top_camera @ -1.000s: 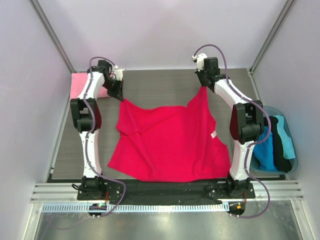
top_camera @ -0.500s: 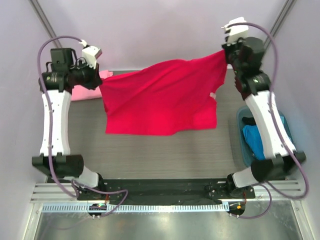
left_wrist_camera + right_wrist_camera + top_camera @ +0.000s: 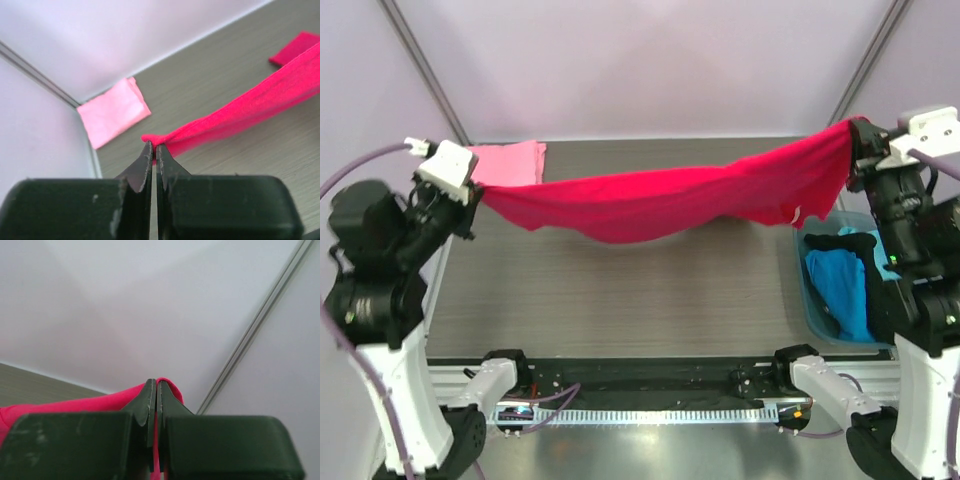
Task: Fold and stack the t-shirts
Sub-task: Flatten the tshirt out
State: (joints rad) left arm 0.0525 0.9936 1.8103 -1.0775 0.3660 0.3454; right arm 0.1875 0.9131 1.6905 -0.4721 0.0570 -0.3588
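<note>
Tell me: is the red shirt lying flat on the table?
No, the red shirt hangs in the air, stretched between the left claw and the right claw.

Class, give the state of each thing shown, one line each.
Left gripper: shut on the red t-shirt.
Right gripper: shut on the red t-shirt.
Red t-shirt: held up, stretched between both grippers.
Pink t-shirt: folded, lying on the table.
Bin: holds blue and black clothes.

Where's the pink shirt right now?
In the top view the pink t-shirt lies folded flat in the table's far left corner, just beyond the left gripper that holds one end of the red t-shirt.
</note>
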